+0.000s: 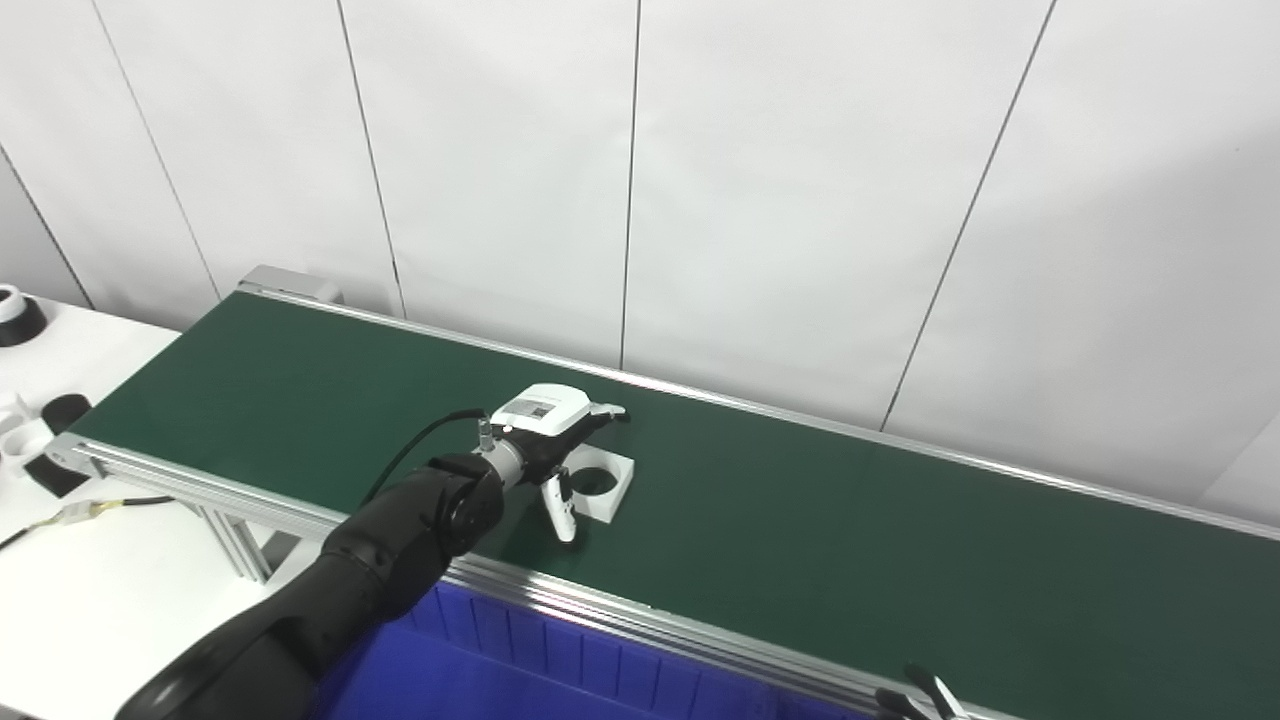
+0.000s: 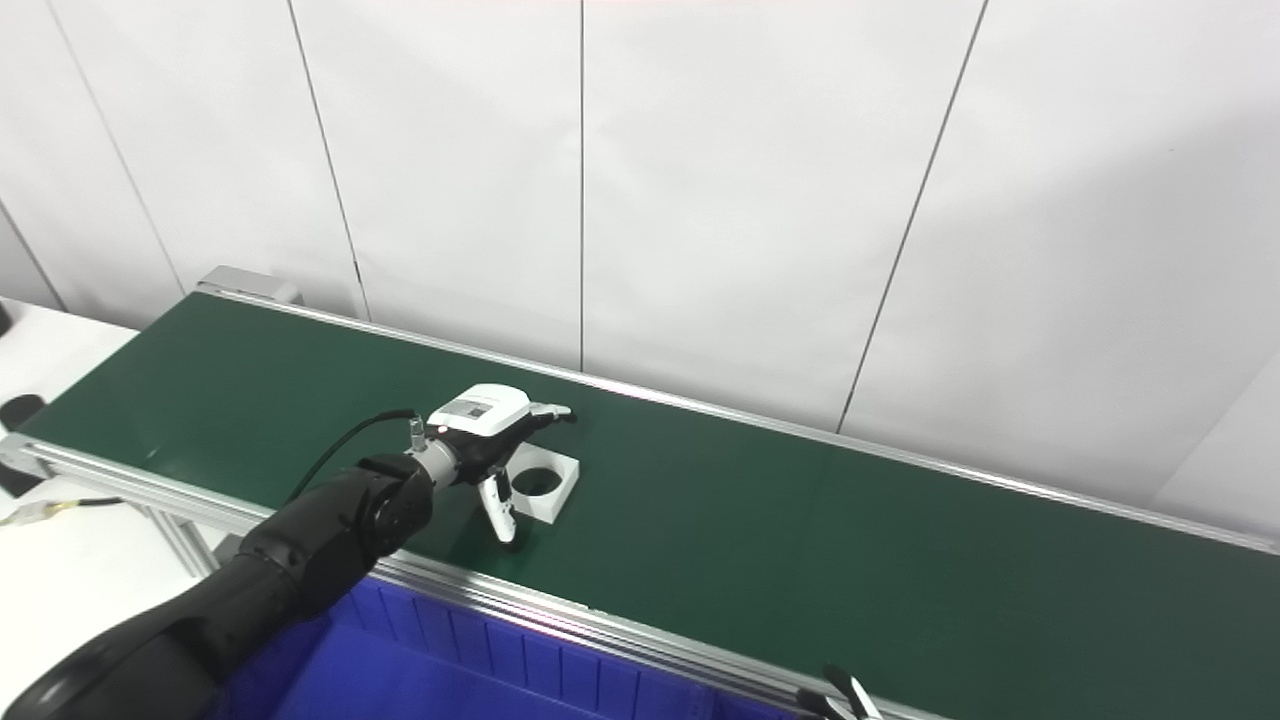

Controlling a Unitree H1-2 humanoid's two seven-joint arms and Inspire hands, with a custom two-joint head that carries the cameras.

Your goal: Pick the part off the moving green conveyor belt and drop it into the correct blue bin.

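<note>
Blue bin (image 1: 520, 670) shows nothing inside; left hand (image 1: 552, 440) spread wide over white part (image 1: 603, 484)

Bright, even overhead light, soft faint shadows on the wall, sharp focus, no glare.

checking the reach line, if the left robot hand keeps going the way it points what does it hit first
Most likely the white part, lying right by the open fingers of the left robot hand on the belt. Beyond it only bare belt shows, though depth is hard to judge.
</note>
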